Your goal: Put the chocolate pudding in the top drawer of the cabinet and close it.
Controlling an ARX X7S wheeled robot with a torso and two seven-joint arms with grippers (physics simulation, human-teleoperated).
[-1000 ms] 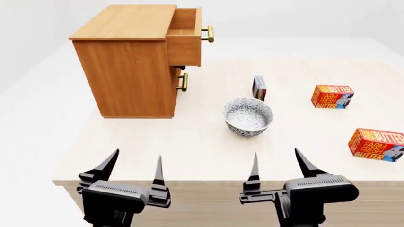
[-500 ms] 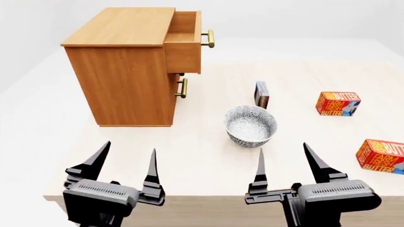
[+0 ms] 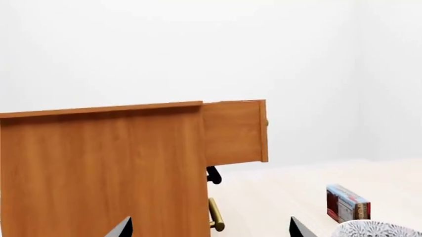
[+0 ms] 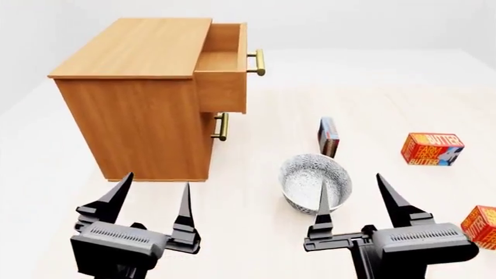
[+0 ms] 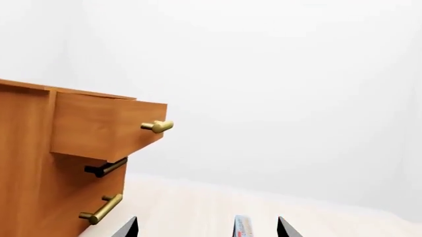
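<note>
From the head camera, the cabinet (image 4: pixel 136 93) stands on the pale table (image 4: pixel 256 145) with its top drawer (image 4: pixel 225 64) pulled out. The chocolate pudding (image 4: pixel 328 137) stands upright just behind a patterned bowl (image 4: pixel 315 183), well apart from the cabinet. Two butter boxes (image 4: pixel 431 149) lie to the right. The left gripper (image 4: pixel 153 204) and right gripper (image 4: pixel 358 202) both hang spread wide, holding nothing.

Left wrist camera: the drawer's side (image 3: pixel 234 132) juts from the cabinet, the pudding (image 3: pixel 347 203) beside the bowl rim (image 3: pixel 376 229).

Right wrist camera: the drawer's brass handle (image 5: pixel 157 126) shows, and the pudding's top (image 5: pixel 243 226) sits between the fingertips (image 5: pixel 126 228).
</note>
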